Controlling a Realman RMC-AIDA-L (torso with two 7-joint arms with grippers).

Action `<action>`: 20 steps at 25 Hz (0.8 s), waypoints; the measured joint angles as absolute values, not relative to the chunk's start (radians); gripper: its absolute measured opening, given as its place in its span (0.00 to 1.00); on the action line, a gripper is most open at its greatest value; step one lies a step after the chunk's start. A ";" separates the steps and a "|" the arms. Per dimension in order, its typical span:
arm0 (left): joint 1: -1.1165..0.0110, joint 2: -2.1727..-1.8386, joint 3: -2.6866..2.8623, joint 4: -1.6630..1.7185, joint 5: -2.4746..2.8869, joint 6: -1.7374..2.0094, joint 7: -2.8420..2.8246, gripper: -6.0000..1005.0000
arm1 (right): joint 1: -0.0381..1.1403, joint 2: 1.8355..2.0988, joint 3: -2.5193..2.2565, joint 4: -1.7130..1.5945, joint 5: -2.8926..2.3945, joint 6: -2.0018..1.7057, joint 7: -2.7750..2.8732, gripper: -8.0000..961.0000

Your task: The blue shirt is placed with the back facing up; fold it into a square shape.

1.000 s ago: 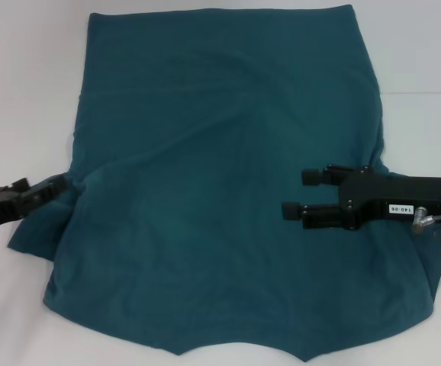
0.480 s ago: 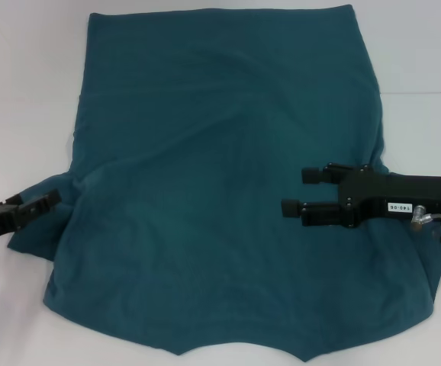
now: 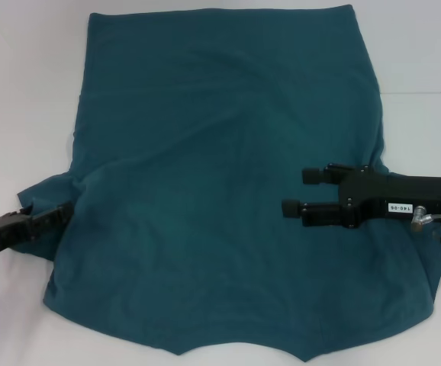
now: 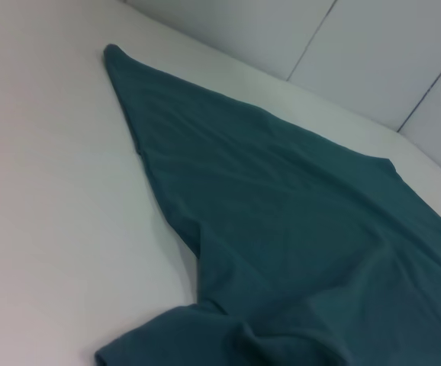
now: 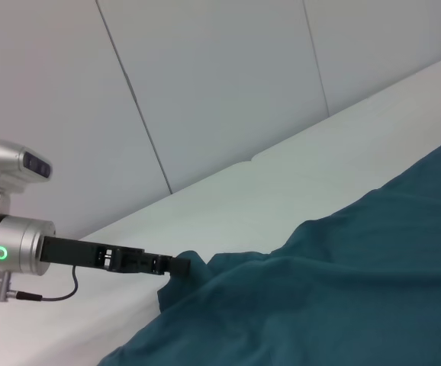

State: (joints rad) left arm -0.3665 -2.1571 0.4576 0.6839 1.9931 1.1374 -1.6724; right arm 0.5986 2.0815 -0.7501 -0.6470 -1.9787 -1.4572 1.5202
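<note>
1. Broadly, the blue shirt point(image 3: 228, 183) lies spread back-up over the white table point(image 3: 22, 76) in the head view, filling the middle from about 12 o'clock down to 6, its plain side showing.

2. At roughly 8 o'clock the left gripper point(image 3: 62, 210) reaches in low from the edge, its tip at the shirt's left sleeve, where the cloth bunches — whether its fingers are parted or closed on the fabric cannot be told.

3. At about 3 o'clock the right gripper point(image 3: 300, 191) hovers over the shirt's right half, pointing inward; its two fingers stand apart with a plain gap between them, nothing held.

4. The left wrist view shows none of that arm's fingers — only the shirt point(image 4: 297, 244) stretching away to a pointed corner, with a rumpled fold close by and the bare table point(image 4: 53, 191) beside it.

5. The right wrist view adds what the head view hides: seen from the side, the left gripper point(image 5: 181, 266) sits level with the tabletop, its tip touching a raised hump of shirt point(image 5: 342, 290), with a panelled wall point(image 5: 205, 91) behind.
</note>
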 joint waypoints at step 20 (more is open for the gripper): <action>-0.388 -2.158 0.463 0.684 1.995 1.099 -1.686 0.36 | 0.598 2.083 -0.750 -0.647 -1.978 -1.457 1.520 0.98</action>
State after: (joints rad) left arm -0.3877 -2.1580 0.4630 0.6840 1.9948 1.0986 -1.6857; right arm 0.5982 2.0832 -0.7501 -0.6473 -1.9779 -1.4572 1.5202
